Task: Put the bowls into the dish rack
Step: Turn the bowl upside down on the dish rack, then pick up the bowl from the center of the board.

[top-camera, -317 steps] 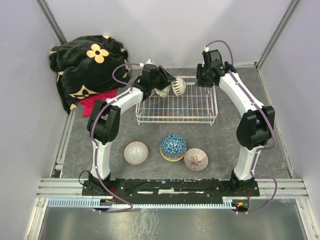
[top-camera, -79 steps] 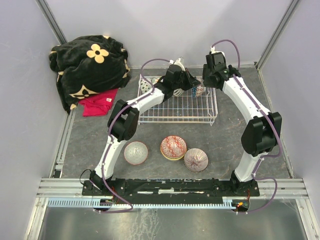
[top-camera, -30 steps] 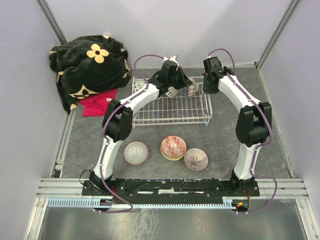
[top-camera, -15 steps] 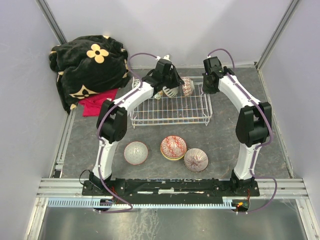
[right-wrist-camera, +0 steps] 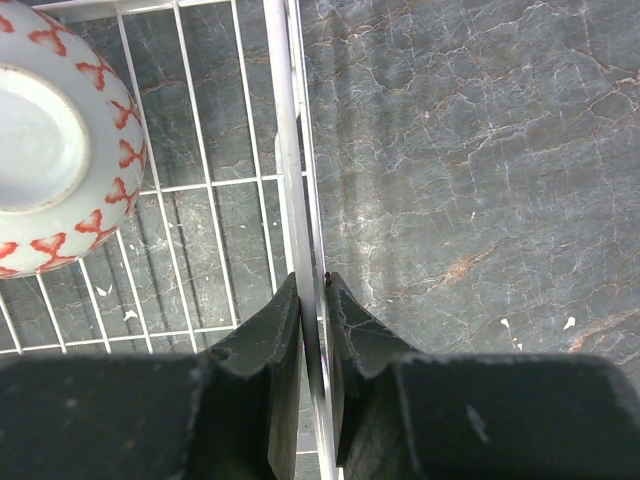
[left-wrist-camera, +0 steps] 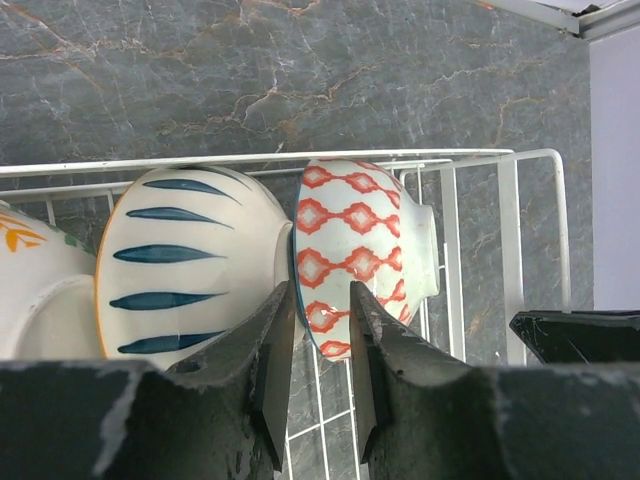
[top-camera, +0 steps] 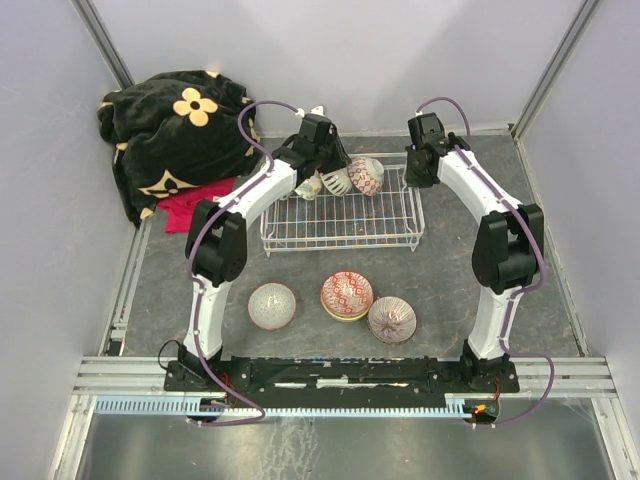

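Observation:
The dish rack (top-camera: pixel 340 218), a white wire basket, stands at the back of the table. Three bowls lean on edge along its far side: a red-patterned bowl (top-camera: pixel 367 176) (left-wrist-camera: pixel 365 245), a blue-striped bowl (top-camera: pixel 337 181) (left-wrist-camera: pixel 185 265) and a white one with an orange mark (top-camera: pixel 308 186) (left-wrist-camera: pixel 30 290). My left gripper (top-camera: pixel 345 170) (left-wrist-camera: pixel 322 305) is open, its fingers loosely straddling the red-patterned bowl's rim. My right gripper (top-camera: pixel 416 180) (right-wrist-camera: pixel 313 285) is shut on the dish rack's right rim wire (right-wrist-camera: pixel 283 150). On the table in front lie a pink bowl (top-camera: pixel 272 305), a red-patterned bowl stacked on another (top-camera: pixel 346 295), and a purple-white bowl (top-camera: pixel 392 319).
A black blanket with yellow flowers (top-camera: pixel 175 125) is heaped at the back left, with a red cloth (top-camera: pixel 195 207) beside it. Grey walls enclose the table on the left, back and right. An aluminium rail (top-camera: pixel 340 375) runs along the near edge.
My left gripper's jaws have opened off the red-patterned bowl, which now leans in the rack, and the left arm has drawn back leftward. The right gripper has closed on the rack wire.

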